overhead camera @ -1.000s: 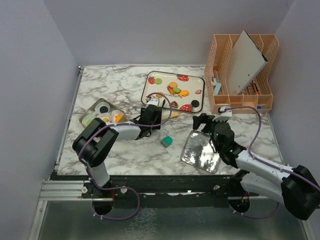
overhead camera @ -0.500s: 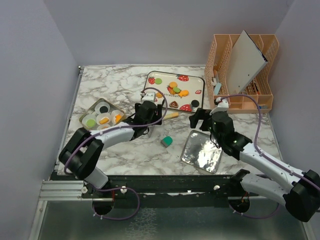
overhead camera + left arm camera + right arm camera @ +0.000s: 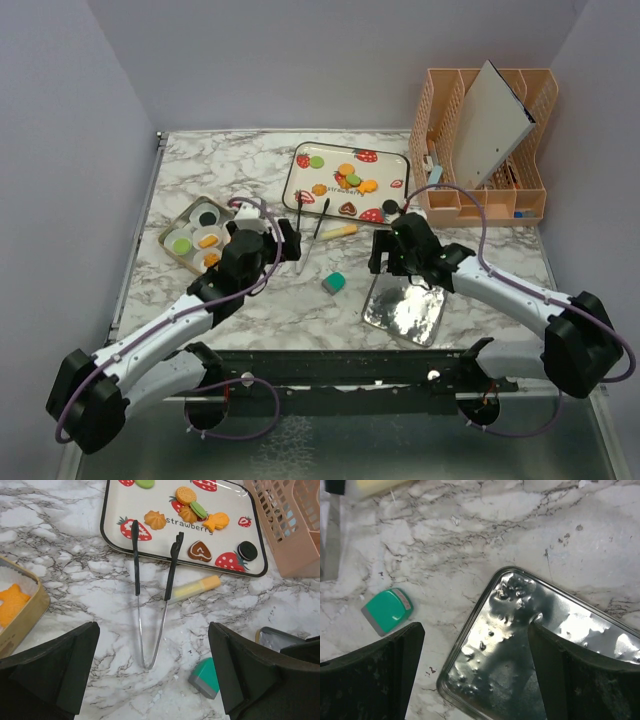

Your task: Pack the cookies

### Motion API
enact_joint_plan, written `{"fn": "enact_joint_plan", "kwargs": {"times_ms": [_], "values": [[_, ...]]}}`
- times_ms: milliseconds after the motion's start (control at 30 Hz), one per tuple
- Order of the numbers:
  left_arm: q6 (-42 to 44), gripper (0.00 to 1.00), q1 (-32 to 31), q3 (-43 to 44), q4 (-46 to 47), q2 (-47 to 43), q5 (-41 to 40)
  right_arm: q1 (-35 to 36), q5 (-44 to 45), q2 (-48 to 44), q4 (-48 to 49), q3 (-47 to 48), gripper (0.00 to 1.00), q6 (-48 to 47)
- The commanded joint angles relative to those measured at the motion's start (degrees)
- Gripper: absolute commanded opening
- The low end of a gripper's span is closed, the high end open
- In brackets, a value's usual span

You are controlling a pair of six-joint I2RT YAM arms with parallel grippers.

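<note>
Several cookies (image 3: 352, 180), orange, green, brown and black, lie on the strawberry-print tray (image 3: 300, 187); they also show in the left wrist view (image 3: 199, 509). More cookies sit in paper cups in the gold tin (image 3: 170, 230) at the left, one of them orange (image 3: 9, 605). Metal tongs (image 3: 308, 228) lie flat on the marble with their black tips on the tray edge (image 3: 150, 605). My left gripper (image 3: 283, 242) is open and empty, just short of the tongs' bend (image 3: 152, 680). My right gripper (image 3: 384, 256) is open and empty over the silver lid's far-left corner.
A silver tin lid (image 3: 403, 303) lies front right (image 3: 535, 645). A teal block (image 3: 334, 283) sits between the arms (image 3: 387, 611). A yellow tube (image 3: 338, 231) lies beside the tray (image 3: 192, 588). A peach organiser (image 3: 485, 150) with a white board stands back right.
My left gripper has risen and moved a little to the left, and the tongs now lie on the table. My right gripper has swung left, over the lid's left corner.
</note>
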Motion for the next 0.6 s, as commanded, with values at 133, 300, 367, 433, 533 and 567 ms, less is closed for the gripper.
{"fn": "enact_joint_plan", "kwargs": {"times_ms": [133,300,367,433,533,567], "values": [[-1.65,0.99,-0.08,-7.77,4.90,-11.54,-3.83,7.66,5.73,11.90,-14.47,8.23,0.88,9.47],[-0.81,0.99,-0.08,-8.72,4.63,-13.95,-6.07,9.85,6.76,17.10,-17.30,10.58,0.78,14.54],[-0.85,0.99,-0.09,-8.90,4.35,-14.33,-6.88,10.20,7.25,18.41,-18.06,11.03,0.72,16.08],[-0.93,0.99,-0.13,-8.83,3.98,-14.45,-7.72,10.41,7.79,18.92,-18.23,11.40,0.69,17.20],[-1.19,0.99,-0.09,-8.82,3.66,-14.38,-8.35,10.53,7.95,19.01,-17.02,11.46,0.60,18.36],[-1.20,0.99,-0.08,-8.86,3.66,-14.27,-8.33,10.51,7.94,19.10,-16.51,11.43,0.58,18.72]]}}
